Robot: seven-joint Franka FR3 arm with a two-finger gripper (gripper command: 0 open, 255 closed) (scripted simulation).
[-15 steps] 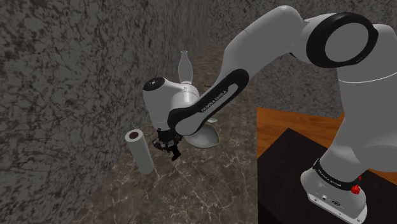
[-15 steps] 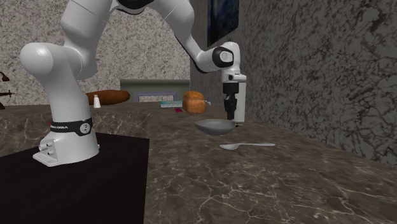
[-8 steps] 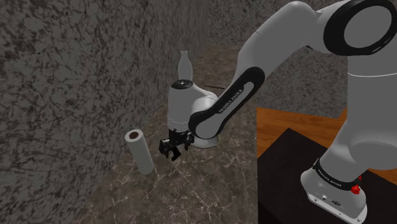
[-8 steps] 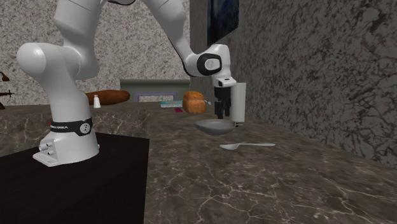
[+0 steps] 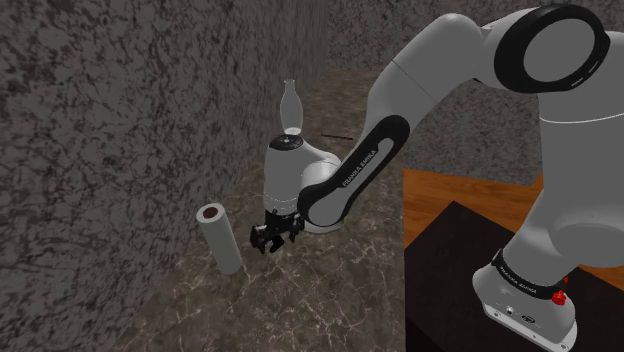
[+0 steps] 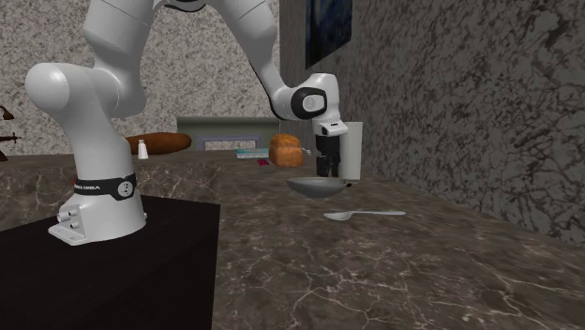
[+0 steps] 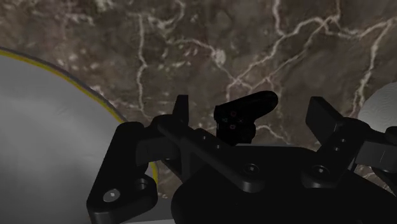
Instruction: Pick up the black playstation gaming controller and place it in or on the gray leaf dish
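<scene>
The claw stands open, poised over the black controller lying on the marbled surface near the gray dish; judged light, rigid, smooth-shelled, best gripped across its narrow middle.

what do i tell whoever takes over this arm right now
Gripper: open, empty, low over the counter.
Controller: lying on the counter between the fingers, not touched.
Dish: right beside the gripper; the part in view is bare.
Done: gripper lined up on the controller.
Left: close, lift, set it in the dish.
</scene>
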